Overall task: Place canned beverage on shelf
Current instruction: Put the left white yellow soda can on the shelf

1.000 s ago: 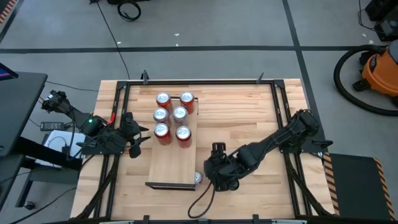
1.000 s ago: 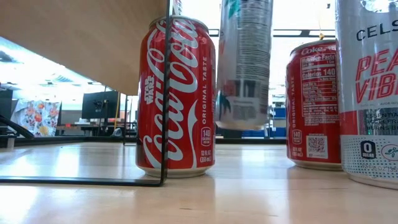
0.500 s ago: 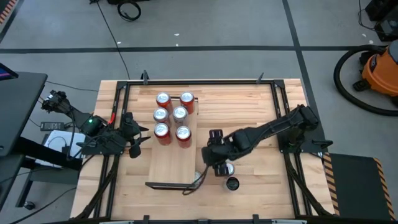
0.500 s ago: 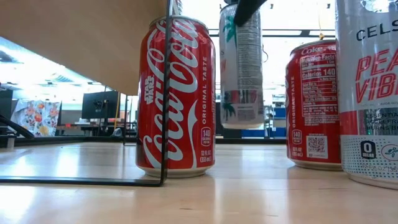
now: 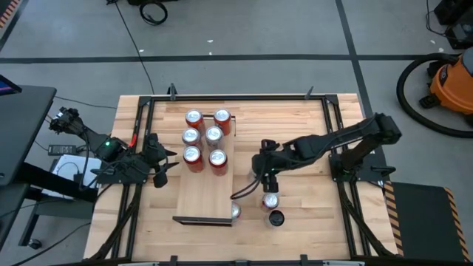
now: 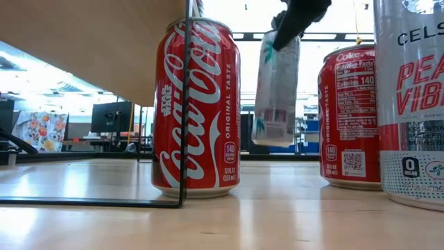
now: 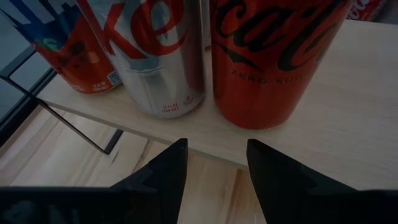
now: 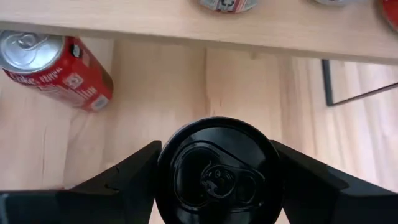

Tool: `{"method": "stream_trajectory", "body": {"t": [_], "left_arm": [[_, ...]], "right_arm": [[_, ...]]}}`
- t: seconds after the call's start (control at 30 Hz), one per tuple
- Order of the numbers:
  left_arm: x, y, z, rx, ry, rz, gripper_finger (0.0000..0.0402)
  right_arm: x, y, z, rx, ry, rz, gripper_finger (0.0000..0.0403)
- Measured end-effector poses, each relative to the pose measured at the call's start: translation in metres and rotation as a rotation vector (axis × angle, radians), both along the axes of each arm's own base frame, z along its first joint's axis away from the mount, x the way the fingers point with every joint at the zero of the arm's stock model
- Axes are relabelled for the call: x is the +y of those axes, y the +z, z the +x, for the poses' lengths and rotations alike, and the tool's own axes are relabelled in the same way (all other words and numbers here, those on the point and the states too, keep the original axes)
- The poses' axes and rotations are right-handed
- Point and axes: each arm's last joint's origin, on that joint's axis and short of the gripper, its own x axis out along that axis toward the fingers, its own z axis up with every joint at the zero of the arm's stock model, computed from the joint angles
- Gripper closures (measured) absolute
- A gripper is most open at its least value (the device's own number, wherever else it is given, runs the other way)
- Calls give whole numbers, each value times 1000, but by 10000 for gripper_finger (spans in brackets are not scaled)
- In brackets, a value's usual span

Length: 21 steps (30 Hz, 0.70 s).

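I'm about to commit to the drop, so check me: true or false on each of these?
1. The right gripper holds a black-topped can clear of the tabletop. True.
2. The shelf carries four cans. False: six stand on it, grouped at its far end.
3. The held can is already above the shelf. False: it hangs over the tabletop, off the shelf's right edge.
4. The left gripper waits by the shelf's left edge, jaws open and empty. True.
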Motion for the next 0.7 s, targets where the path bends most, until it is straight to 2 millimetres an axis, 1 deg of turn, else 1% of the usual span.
{"method": "stream_trajectory", "body": {"t": [0.1,0.2,0.43,0.7], "left_arm": [[0,0,0,-2,1,-1,224],[0,0,0,-4,1,-2,224],[0,1,1,-12,7,-13,224],[0,1,1,-12,9,-16,224]], "right_arm": [[-5,-13,-9,13,-9,6,122],[-9,-21,-15,34,-29,9,122],[-15,-22,-14,38,-55,12,118],[-26,-23,-13,49,-97,33,88]]}}
